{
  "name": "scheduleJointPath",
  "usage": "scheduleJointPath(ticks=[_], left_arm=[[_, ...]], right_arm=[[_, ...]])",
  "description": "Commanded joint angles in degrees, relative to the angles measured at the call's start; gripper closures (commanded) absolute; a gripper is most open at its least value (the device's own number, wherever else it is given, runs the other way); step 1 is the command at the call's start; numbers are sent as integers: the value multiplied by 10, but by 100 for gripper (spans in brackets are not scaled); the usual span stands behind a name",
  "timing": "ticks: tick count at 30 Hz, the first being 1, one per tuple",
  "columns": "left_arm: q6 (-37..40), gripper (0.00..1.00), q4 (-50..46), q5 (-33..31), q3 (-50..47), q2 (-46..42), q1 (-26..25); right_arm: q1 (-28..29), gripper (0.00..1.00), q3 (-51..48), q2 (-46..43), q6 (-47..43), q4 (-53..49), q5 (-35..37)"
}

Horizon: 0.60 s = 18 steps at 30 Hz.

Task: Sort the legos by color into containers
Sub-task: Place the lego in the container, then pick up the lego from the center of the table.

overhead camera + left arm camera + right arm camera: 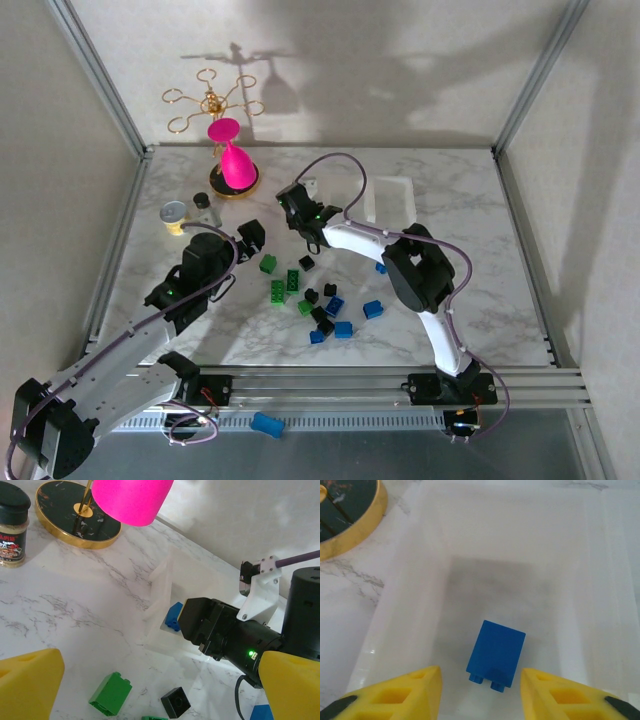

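Blue studded plastic brick (496, 652) lies in translucent low-walled tray (395, 605) near the far edge of the worktop (480, 260), between half-open jaws of the right gripper (480, 674); left gripper (160, 677) wide open, empty.

White tabletop (500, 260) veined grey, green bricks (268, 263), black bricks (306, 262) and blue bricks (373, 309), single blue brick (496, 654) in a milky clear tray (395, 605), yellow fingers (395, 695) on the right gripper (480, 675), pink cup (234, 160) on a gold-rimmed black disc (75, 515) near the far edge, tin (174, 213) by the left edge perhaps yellow.

Robot lab cell, aluminium frame (330, 380), marble tabletop (500, 260)
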Motion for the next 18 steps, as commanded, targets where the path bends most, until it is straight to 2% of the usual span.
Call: scheduleJointPath(ticks=[1,12,18], left_arm=[[-3,0,-10,10,4,-12,5],[3,0,-10,35,10,-19,-11],[-8,0,13,46,1,-8,-42]], right_arm=[[5,52,5,-46,-4,3,-3],[-3,41,-154,-228,35,-26,-31],[-21,33,-263,-330,63,-58,-33]])
